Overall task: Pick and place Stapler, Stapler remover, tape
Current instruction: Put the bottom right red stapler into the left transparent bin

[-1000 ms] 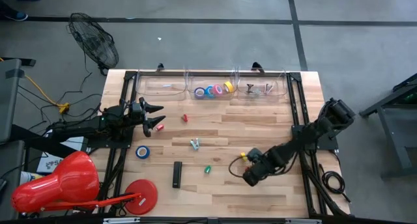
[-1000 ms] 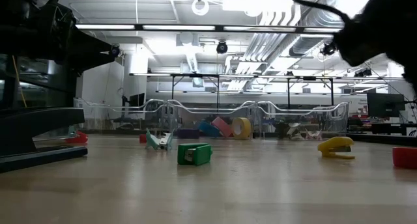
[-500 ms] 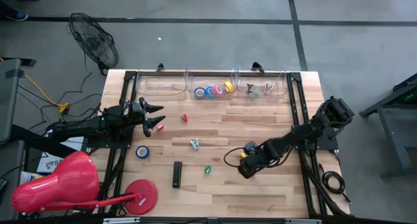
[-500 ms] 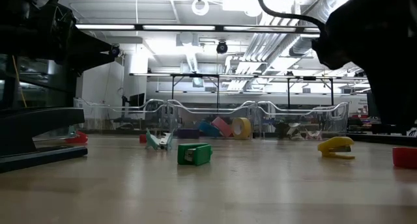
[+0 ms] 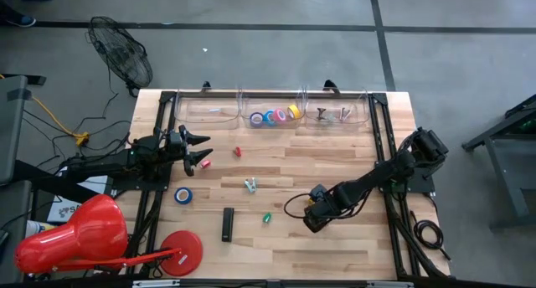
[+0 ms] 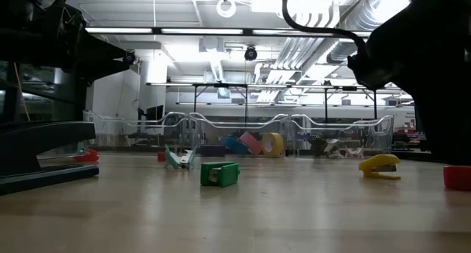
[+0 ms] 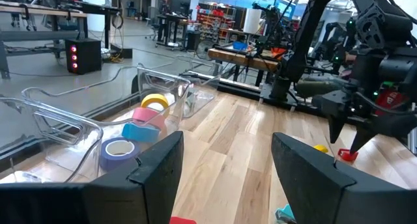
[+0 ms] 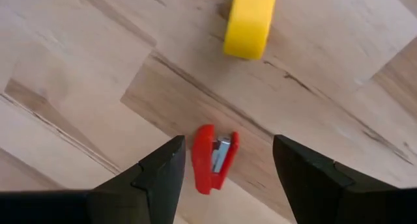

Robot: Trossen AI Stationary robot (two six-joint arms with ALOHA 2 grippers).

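My right gripper [image 5: 312,215] hangs open, pointing down over a small red stapler [image 8: 213,157] that lies on the table between its fingers, untouched. A yellow stapler [image 8: 249,22] lies just beyond it [image 6: 380,165]. Lying flat on the wood are a black stapler [image 5: 227,223], a green piece [image 5: 267,218], a teal stapler remover [image 5: 250,185] and a blue tape roll [image 5: 182,196]. More tape rolls [image 5: 275,115] sit in the middle clear bin. My left gripper [image 5: 203,151] waits open at the table's left side, level above it.
Three clear bins [image 5: 276,108] line the far edge; the right one holds stapler removers [image 5: 332,115]. Two small red pieces [image 5: 237,151] [image 5: 203,163] lie near my left gripper. A large flat red disc [image 5: 180,248] lies at the near left corner.
My right gripper has moved toward the table's left edge and a little down, coming over the small red stapler beside the yellow one. Its fingers have stayed open. Nothing on the table has moved.
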